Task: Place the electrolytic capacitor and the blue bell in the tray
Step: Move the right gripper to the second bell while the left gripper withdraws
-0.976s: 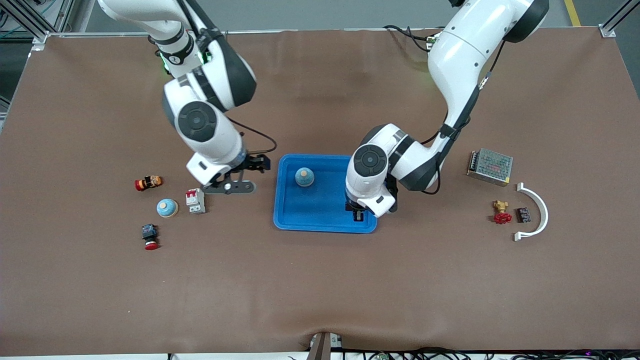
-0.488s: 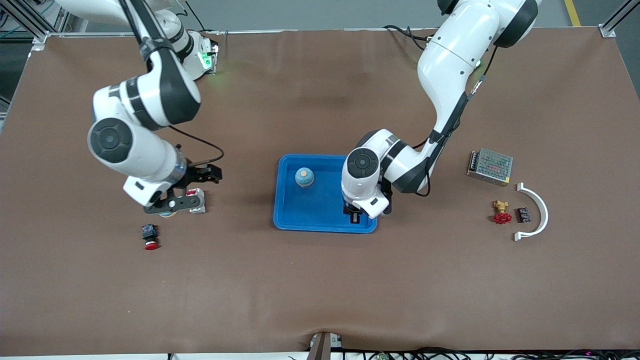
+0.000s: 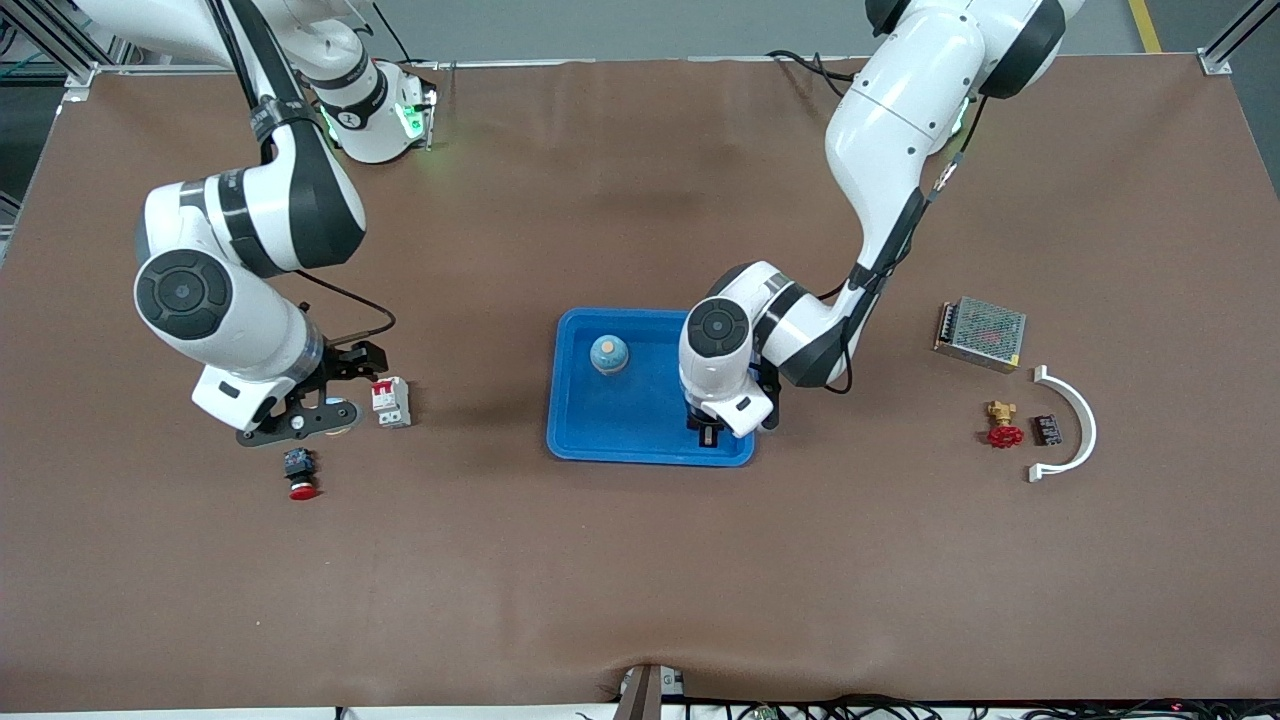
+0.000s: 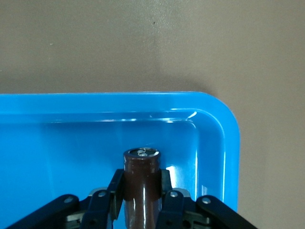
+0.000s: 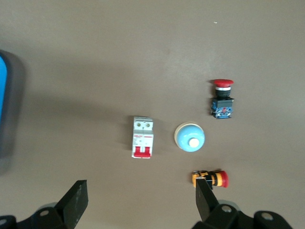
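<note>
Brown table (image 3: 620, 560), tray (image 3: 640, 448) holding bell (image 3: 609, 353)

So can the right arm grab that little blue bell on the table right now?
Probably yes. The right gripper hangs open over the blue bell, and nothing covers it. The white breaker and the red buttons lie beside the bell but apart from it, so the fingers seem to have room.
</note>
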Robot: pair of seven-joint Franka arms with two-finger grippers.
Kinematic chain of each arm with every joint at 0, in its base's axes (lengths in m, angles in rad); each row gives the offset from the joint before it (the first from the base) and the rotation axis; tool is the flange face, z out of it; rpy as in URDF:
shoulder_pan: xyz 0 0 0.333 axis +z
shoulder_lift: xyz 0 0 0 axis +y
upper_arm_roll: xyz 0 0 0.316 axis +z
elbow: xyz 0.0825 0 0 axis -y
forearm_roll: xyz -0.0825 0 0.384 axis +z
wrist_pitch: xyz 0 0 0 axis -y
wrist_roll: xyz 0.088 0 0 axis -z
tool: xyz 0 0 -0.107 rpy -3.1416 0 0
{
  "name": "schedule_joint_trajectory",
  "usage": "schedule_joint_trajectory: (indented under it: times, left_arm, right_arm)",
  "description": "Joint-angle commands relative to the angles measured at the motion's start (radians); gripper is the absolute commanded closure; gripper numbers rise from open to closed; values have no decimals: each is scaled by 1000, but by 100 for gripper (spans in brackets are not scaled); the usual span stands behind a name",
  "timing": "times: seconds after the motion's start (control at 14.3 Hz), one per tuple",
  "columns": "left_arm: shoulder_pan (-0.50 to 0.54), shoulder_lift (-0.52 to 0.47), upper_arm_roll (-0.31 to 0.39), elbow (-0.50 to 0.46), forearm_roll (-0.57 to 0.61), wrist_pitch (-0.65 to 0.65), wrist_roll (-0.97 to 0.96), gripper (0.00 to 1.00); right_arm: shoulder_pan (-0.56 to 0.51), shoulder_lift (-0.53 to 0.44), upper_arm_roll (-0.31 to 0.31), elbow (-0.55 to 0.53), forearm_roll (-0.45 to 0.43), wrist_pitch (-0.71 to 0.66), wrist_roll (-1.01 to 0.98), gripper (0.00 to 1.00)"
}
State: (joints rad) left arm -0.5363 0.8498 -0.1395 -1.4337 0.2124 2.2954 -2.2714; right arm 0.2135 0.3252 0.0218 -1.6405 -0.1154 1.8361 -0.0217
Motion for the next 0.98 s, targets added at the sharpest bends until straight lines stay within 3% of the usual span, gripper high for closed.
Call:
schedule_joint_trajectory:
  times: [0.0,0.07,0.14,0.28,0.7,0.91]
  left_arm:
    - [-21,17,17,32,24,4,-19,100]
    - [-21,15,17,33,24,4,-17,100]
    - [-21,15,17,39,24,4,-14,88]
    - [-22,17,18,42,24,4,-13,82]
    - [-22,20,20,42,27,15,-11,80]
    - [-30,31,20,42,53,15,-14,80]
  right_arm:
    - [-86,14,18,2,-20,29,-133,0]
    - [-106,18,17,-2,-20,46,-180,0]
    - [-114,20,17,-7,-20,64,-217,0]
    - [-134,29,17,-12,-35,89,-257,0]
    - [-204,37,18,-186,-44,323,-374,0]
    - [-220,38,20,-235,-44,371,-399,0]
